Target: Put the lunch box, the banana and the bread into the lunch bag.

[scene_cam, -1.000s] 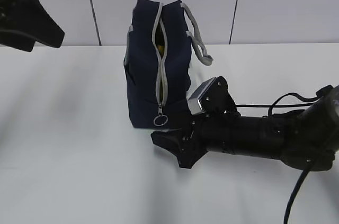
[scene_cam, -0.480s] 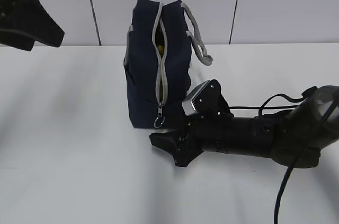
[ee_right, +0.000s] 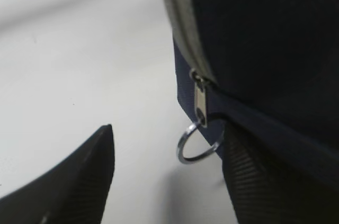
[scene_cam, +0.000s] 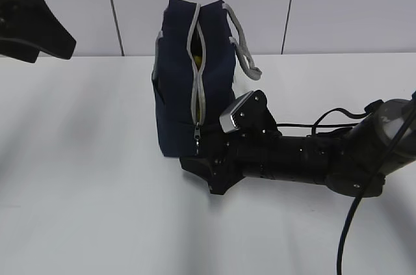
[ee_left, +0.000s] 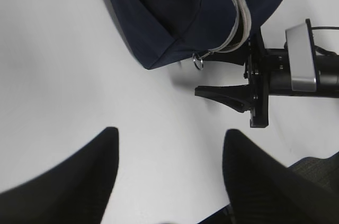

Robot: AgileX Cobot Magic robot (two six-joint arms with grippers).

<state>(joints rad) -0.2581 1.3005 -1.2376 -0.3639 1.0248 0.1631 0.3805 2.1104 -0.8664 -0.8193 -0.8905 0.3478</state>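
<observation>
The matte black cylindrical right arm point(scene_cam: 305, 161) carried a silver-faced boxy wrist camera point(scene_cam: 238, 114), with thin black cables point(scene_cam: 344, 119) looping behind it. Its tapered black fingers point(ee_left: 225, 94) were ribbed inside, and small screws dotted the black mounting bracket point(ee_left: 258, 86).

The lunch bag point(scene_cam: 185, 86), boxy and navy blue with grey strap handles, stands upright just beyond the tips of the right gripper point(scene_cam: 198, 168), which lies low beside its base with jaws apart. Its grey zipper point(scene_cam: 197, 67) is partly undone, a sliver of yellow showing in the gap. The ring pull point(ee_right: 198, 142) hangs between the spread fingers, nearer the right-hand one.
</observation>
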